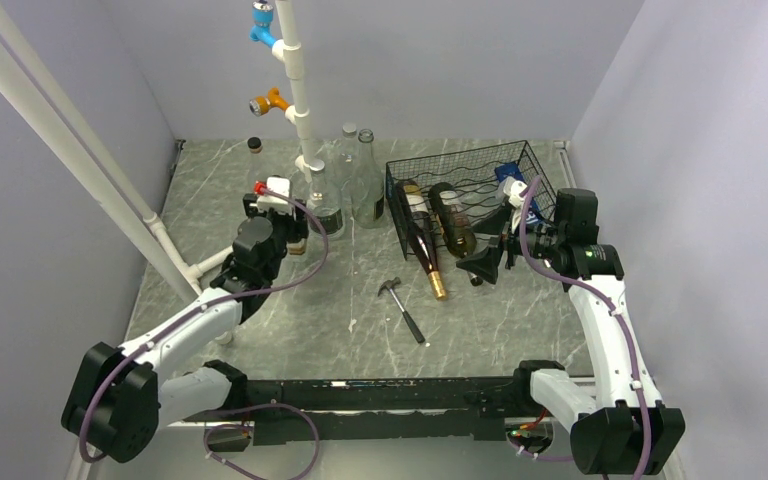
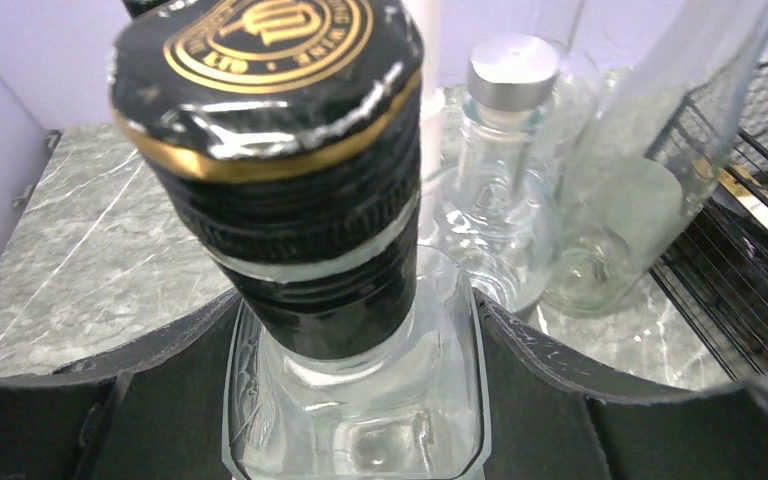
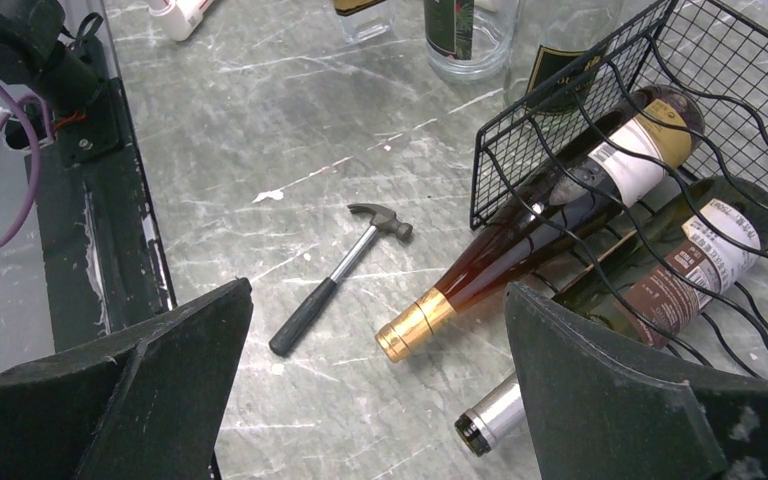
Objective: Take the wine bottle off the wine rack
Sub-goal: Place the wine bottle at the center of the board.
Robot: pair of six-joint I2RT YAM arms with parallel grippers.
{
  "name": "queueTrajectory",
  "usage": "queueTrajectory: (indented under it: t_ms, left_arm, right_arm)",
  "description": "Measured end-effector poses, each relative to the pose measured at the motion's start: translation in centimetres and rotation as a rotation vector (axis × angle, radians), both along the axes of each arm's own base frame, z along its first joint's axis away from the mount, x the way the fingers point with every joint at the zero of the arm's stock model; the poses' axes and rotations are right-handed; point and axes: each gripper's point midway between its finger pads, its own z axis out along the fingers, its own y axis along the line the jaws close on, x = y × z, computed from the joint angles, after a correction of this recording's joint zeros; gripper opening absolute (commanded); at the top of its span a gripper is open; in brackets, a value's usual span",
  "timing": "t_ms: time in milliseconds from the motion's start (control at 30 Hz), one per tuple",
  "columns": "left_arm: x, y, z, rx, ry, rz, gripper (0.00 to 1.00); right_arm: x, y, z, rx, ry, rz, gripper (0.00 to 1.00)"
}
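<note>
The black wire wine rack [image 1: 460, 165] stands at the back right and also shows in the right wrist view [image 3: 520, 150]. Two wine bottles lie in it with their necks poking out toward me. One is amber with a gold cap [image 1: 422, 240] [image 3: 520, 240]. The other is dark with a silver cap [image 1: 455, 225] [image 3: 680, 270]. My right gripper [image 1: 482, 265] [image 3: 377, 290] is wide open high above the dark bottle's neck, the silver cap showing beside its right finger. My left gripper [image 1: 285, 228] [image 2: 355, 310] is shut on a clear square bottle with a black-and-gold cap [image 2: 270, 120].
A small hammer [image 1: 402, 300] [image 3: 335, 275] lies on the marble table [image 1: 360, 330] in front of the rack. Several clear glass bottles [image 1: 365, 180] [image 2: 505, 200] stand left of the rack. A white pipe stand [image 1: 295, 90] rises at the back, another pipe slants at left.
</note>
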Motion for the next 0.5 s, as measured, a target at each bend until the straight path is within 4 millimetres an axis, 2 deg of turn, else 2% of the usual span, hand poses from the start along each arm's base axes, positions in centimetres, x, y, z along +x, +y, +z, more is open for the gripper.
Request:
queueTrajectory:
  t_ms: [200,500]
  left_arm:
    - [1.5,1.4,-0.2,-0.031,0.006,0.073,0.00]
    - [3.1,2.4,-1.9,-0.034,0.036,0.139,0.00]
  right_arm:
    - [0.1,-0.1,-0.2,-0.005,0.002,-0.006,1.00]
    - [0.1,-0.2,-0.3,-0.009,0.004,-0.012,1.00]
